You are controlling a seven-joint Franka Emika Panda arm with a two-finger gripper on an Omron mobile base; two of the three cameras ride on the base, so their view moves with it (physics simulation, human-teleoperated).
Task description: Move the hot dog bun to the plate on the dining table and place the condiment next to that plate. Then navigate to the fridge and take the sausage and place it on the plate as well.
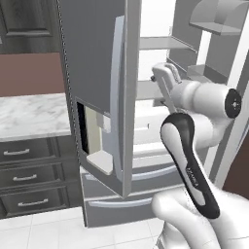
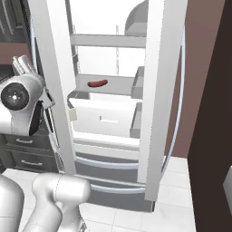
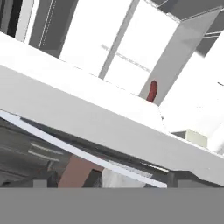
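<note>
The fridge stands with both doors swung open, its white inside lit. The sausage, small and dark red, lies on a middle shelf; in the hand view the sausage sits beyond the white edge of the open left door. My gripper reaches toward the opening between the doors, short of the shelf and left of the sausage. In the right base view my gripper is at the far left, outside the left door. The fingertips of my gripper stand wide apart, open and holding nothing. The hot dog bun, plate, dining table and condiment are out of view.
The open left door hangs close beside my arm, and the right door stands edge-on. A white crisper drawer sits under the sausage shelf. A marble counter over dark drawers is to the left, a dark panel to the right.
</note>
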